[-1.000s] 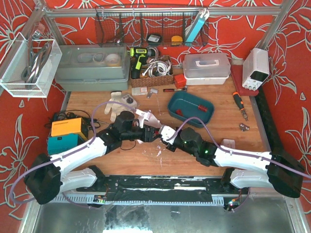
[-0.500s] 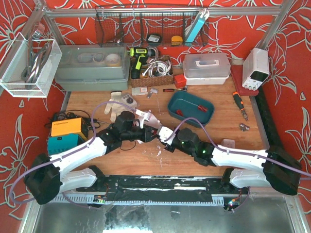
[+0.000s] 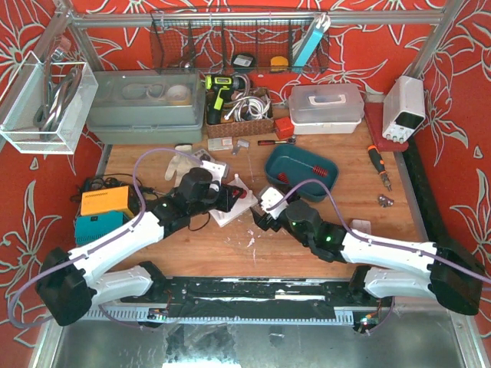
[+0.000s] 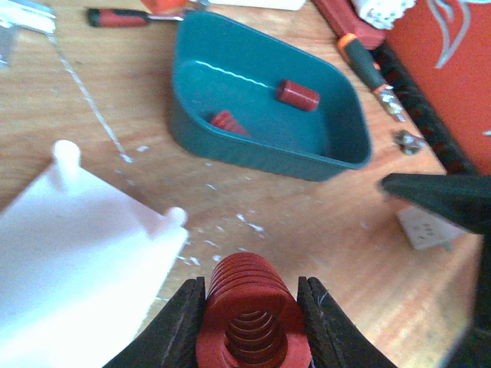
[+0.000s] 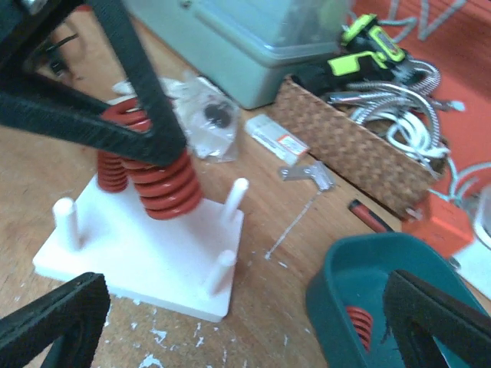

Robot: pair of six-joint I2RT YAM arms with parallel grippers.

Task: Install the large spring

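1. Near the middle of the wooden table [image 3: 360, 192], the two arms meet over a white plate [image 5: 146, 261] with upright pegs.
2. The left gripper [image 4: 253, 310] pinches the large spring [image 5: 165, 180], a red coil, with one black finger [image 4: 180, 326] pressed against each side.
3. Seen from the right wrist, the large spring is nearly upright, leaning a little, with its lower end in the air above the white plate.
4. A second red spring [image 5: 115, 172] stands on the same plate just behind the held one, close enough that a gap cannot be made out.
5. Three bare pegs [image 5: 238, 195] rise from the plate, apart from both coils.
6. The right gripper [image 5: 245, 307] hangs just beside the plate, with its fingers [image 5: 54, 322] spread wide and nothing between them.
7. A teal tray [image 4: 253, 153] sits beyond the plate, apart from it, and holds small red parts [image 4: 298, 93].
8. A wicker basket [image 5: 360, 161] of cables stands farther back.
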